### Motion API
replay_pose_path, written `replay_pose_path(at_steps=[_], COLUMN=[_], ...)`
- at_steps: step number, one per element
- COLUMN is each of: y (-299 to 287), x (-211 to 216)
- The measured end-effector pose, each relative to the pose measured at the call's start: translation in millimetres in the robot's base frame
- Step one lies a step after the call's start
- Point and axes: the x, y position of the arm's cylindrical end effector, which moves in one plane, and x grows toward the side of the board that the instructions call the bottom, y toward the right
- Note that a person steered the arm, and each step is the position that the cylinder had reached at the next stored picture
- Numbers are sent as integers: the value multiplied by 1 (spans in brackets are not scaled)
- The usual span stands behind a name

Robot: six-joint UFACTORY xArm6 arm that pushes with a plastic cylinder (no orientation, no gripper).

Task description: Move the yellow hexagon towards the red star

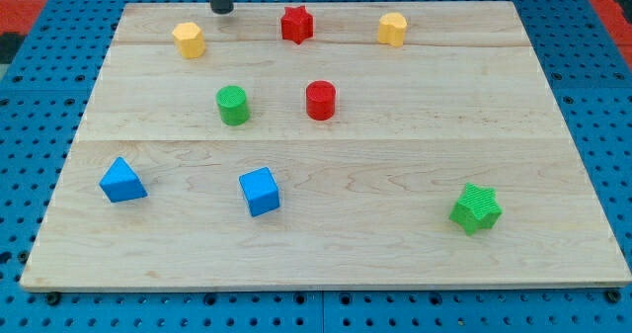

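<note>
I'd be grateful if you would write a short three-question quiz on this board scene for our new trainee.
1. True or false: my tip touches the red star.
2. How many blue blocks lie on the board?
3. Which block is nearest my tip? A) green star B) the yellow block at the view's top left C) red cylinder

Key
1. False: it stands apart, to the star's left in the view.
2. Two: the blue triangular block and the blue cube.
3. B
</note>
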Motion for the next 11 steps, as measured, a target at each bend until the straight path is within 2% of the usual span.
replay_pose_path(at_steps=[1, 2, 3, 4, 5, 7, 8, 9, 10, 11], y=[54, 95, 95, 23, 14, 21, -54, -85, -55, -27], x=[2, 24, 36, 26, 73, 115, 115, 108, 66, 68])
